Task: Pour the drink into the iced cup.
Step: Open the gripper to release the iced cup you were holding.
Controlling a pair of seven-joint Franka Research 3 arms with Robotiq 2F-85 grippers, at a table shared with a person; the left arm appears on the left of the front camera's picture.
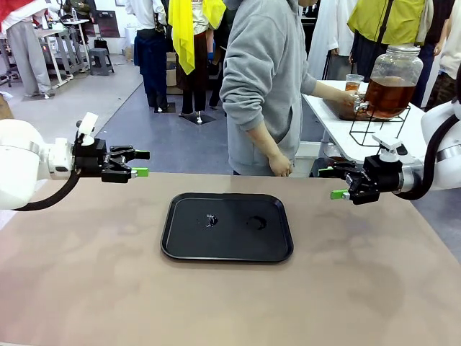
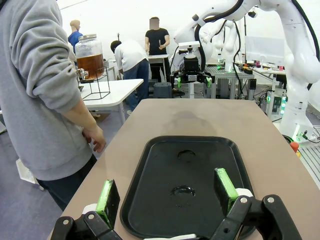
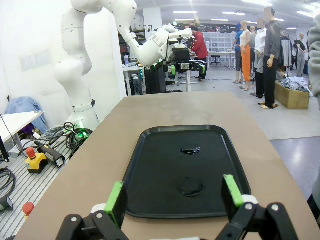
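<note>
The drink [image 1: 389,95] is amber-brown liquid in a big round glass dispenser jar [image 1: 394,76] on a wire stand, on a white side table at the far right. The jar also shows in the left wrist view [image 2: 90,56]. A small clear cup [image 1: 354,81] is beside the jar's tap, by the hand [image 1: 346,103] of a person in a grey hoodie; ice is too small to make out. My left gripper [image 1: 141,163] [image 2: 166,192] hovers open and empty left of the black tray [image 1: 187,238]. My right gripper [image 1: 332,183] [image 3: 174,196] hovers open and empty to the tray's right.
The black tray [image 2: 200,160] [image 3: 160,165] lies mid-table with two wet marks on it. The person stands at the table's far edge, turned toward the side table [image 1: 338,122]. Bare brown tabletop surrounds the tray.
</note>
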